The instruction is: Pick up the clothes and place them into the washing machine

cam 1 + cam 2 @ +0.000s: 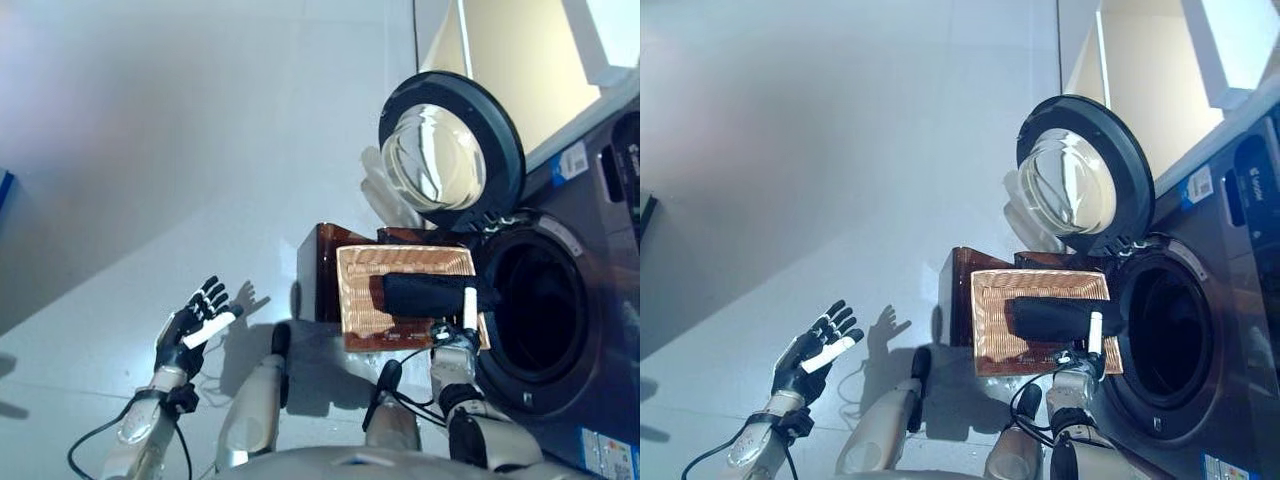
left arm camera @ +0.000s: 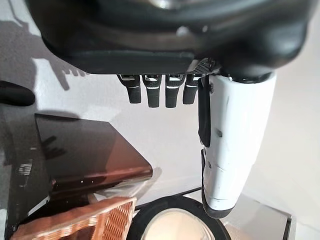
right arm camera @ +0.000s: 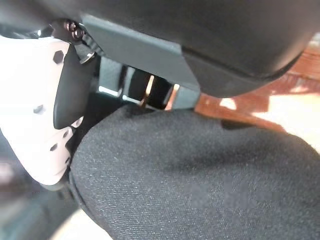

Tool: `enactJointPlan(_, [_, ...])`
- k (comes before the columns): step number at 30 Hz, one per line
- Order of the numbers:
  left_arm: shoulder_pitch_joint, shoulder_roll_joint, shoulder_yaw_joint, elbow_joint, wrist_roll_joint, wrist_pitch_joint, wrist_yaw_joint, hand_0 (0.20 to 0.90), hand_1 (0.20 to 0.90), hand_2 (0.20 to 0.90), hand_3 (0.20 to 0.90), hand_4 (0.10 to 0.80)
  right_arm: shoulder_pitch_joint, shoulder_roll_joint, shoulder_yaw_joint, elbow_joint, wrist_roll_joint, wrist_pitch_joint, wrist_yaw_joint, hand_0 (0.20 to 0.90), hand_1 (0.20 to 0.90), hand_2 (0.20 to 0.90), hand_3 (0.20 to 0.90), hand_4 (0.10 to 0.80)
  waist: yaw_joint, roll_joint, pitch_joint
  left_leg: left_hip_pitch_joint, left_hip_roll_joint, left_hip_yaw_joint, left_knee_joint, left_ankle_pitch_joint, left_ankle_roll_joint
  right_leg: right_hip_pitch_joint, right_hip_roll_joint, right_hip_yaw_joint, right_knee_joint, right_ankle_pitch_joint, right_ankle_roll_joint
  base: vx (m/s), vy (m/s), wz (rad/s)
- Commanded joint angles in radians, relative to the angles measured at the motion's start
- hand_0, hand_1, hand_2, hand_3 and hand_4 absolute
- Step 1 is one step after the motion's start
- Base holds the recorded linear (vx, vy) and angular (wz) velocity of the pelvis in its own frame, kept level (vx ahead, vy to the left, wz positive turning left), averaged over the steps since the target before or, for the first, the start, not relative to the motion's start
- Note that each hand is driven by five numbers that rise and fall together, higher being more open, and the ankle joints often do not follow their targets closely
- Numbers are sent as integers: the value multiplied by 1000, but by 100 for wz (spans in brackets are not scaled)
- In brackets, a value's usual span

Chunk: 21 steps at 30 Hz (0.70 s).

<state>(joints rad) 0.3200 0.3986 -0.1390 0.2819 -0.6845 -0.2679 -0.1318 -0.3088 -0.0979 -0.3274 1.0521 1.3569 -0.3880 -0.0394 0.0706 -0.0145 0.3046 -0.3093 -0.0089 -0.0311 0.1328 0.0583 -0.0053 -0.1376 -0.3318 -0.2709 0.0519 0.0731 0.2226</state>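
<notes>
A black garment (image 1: 420,292) is held in my right hand above the shallow wicker basket (image 1: 400,255), which rests on a low dark brown box (image 1: 320,260) beside the washing machine. My right hand (image 1: 452,345) is at the basket's near edge, next to the drum opening. In the right wrist view its white-covered thumb (image 3: 35,115) and its fingers (image 3: 150,90) close round a bulge of the garment (image 3: 200,175). My left hand (image 1: 195,320) is open and empty, held over the floor to the left of the box. Its straight fingers (image 2: 155,90) show in the left wrist view.
The washing machine's drum opening (image 1: 540,310) is dark and faces the basket. Its round glass door (image 1: 450,150) stands open above the basket's far end. Pale floor (image 1: 150,150) spreads to the left and beyond.
</notes>
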Motion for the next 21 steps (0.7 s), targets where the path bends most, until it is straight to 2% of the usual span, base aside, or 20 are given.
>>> enactJointPlan(1, [48,-10,27,-63,-24,-59,-20,900,900,900,900,800,39,-49,-53,-92,34,-107,48,200,200,200,200,300,-7,24,-47,82,110,-32,-109,27,-92,-49,-35,25,15,97,26,17,3,-15])
enactJointPlan(8, [55,-20,8,-49,-30,-60,-22,900,900,900,900,800,35,-85,-110,-86,51,-159,7,200,200,200,200,300,-24,47,-58,87,117,-20,-110,21,-93,-63,-27,49,18,88,23,3,1,-10])
enactJointPlan(13, [55,-20,-22,-41,-21,-66,-9,900,900,900,900,800,-4,-133,-152,-63,18,-210,-85,200,200,200,200,300,-28,71,-65,84,115,-17,-116,22,-95,-79,-29,63,26,84,22,-3,6,-6])
enactJointPlan(21, [57,-5,-42,-54,-22,-68,-2,900,900,900,900,800,-78,-210,-215,-64,56,-257,-118,200,200,200,200,300,-25,93,-78,67,109,-17,-107,16,-99,-98,-38,68,41,77,23,-6,-1,-2])
